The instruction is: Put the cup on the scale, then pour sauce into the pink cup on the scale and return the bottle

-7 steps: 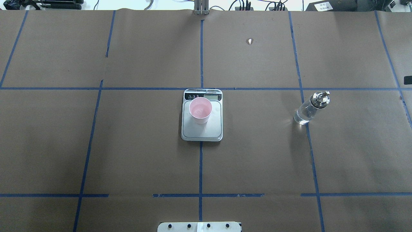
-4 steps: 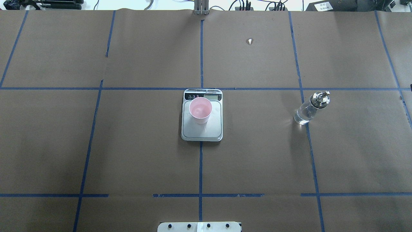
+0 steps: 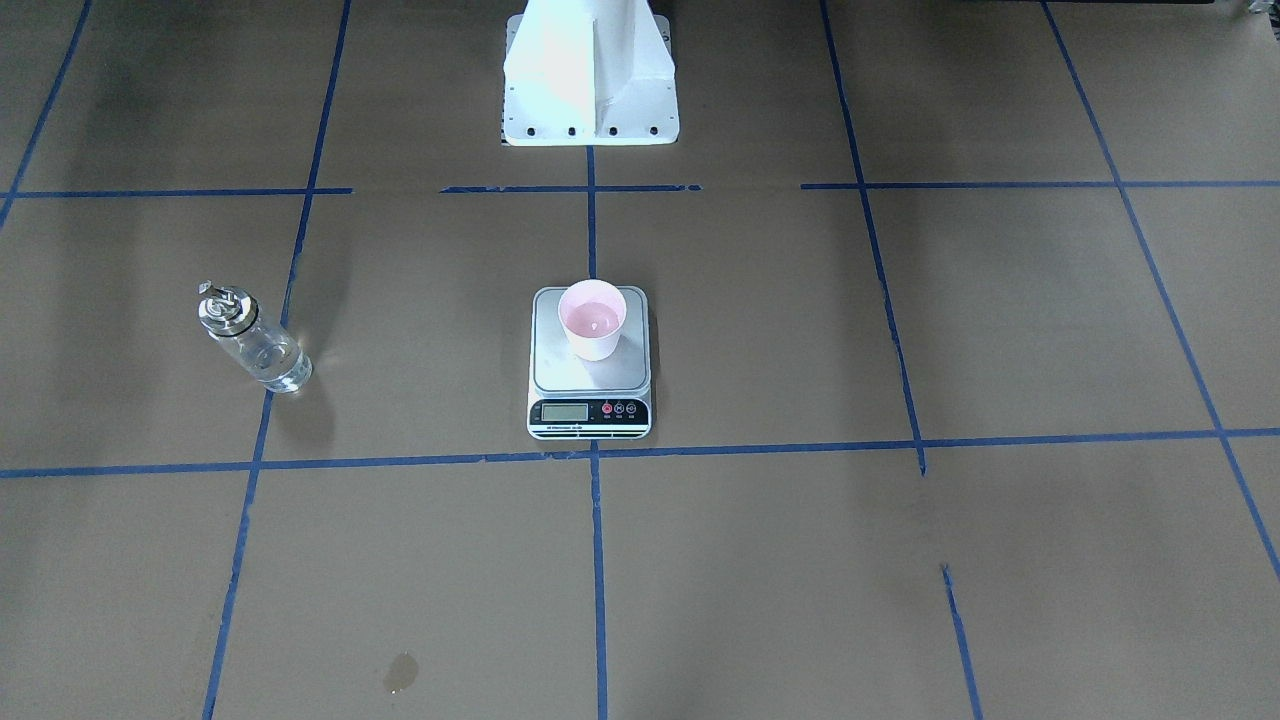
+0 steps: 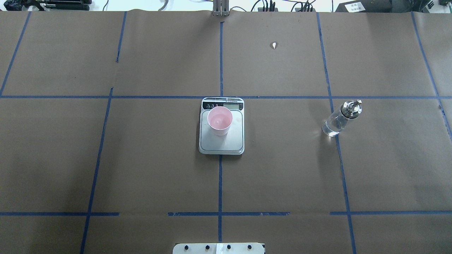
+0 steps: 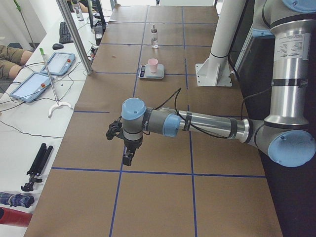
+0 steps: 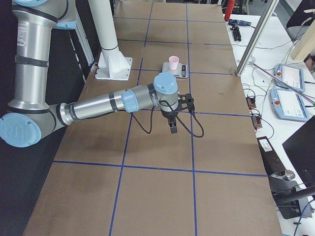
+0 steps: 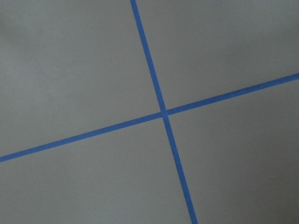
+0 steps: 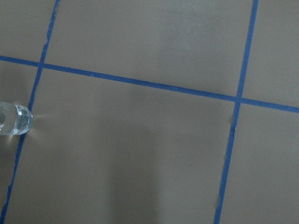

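The pink cup stands upright on the scale at the table's middle, toward the display end; both also show in the front view, cup on scale. The clear bottle with its metal spout stands alone on the table, well to the right, with clear sauce inside. Its base shows at the right wrist view's left edge. My left gripper and right gripper hang over bare paper at the table's ends, seen only in the side views. I cannot tell whether they are open or shut.
Brown paper with blue tape lines covers the table. The robot's white base stands at the near edge. A small white speck lies at the far side, with a stain there in the front view. Tablets and cables lie beyond the far edge.
A dark tip at the overhead view's right edge has withdrawn out of view. Cup, scale and bottle have not moved.
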Tool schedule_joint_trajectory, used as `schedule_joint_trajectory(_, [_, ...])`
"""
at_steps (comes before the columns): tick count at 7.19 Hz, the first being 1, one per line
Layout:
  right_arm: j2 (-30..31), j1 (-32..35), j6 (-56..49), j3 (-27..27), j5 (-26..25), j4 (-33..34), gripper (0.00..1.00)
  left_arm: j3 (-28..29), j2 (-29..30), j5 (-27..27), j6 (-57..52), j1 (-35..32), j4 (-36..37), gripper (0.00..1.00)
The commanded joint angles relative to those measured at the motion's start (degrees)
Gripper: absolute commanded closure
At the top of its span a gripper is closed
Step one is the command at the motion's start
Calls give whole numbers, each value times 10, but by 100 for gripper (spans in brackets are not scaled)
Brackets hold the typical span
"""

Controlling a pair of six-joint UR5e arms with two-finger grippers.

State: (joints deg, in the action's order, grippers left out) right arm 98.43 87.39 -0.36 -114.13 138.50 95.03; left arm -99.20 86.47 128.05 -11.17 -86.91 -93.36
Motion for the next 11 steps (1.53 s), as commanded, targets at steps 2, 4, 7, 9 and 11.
schedule_joint_trajectory(2, [10, 43, -61, 52, 3, 49, 0, 6, -6, 2, -53, 0, 66, 0])
schedule_joint_trajectory(4, [5, 45, -54, 122, 1, 45, 0, 8, -4, 0, -53, 0, 72, 0])
schedule_joint_trajectory(7, [12, 50, -52, 126, -2, 45, 0, 57, 1, 4, -134, -26, 70, 0])
schedule_joint_trajectory(9, [8, 53, -51, 117, -1, 45, 0, 79, 2, 5, -141, -37, 62, 0])
schedule_joint_trajectory(11, [1, 53, -51, 113, -2, 45, 0, 79, 2, 5, -140, -45, 63, 0])
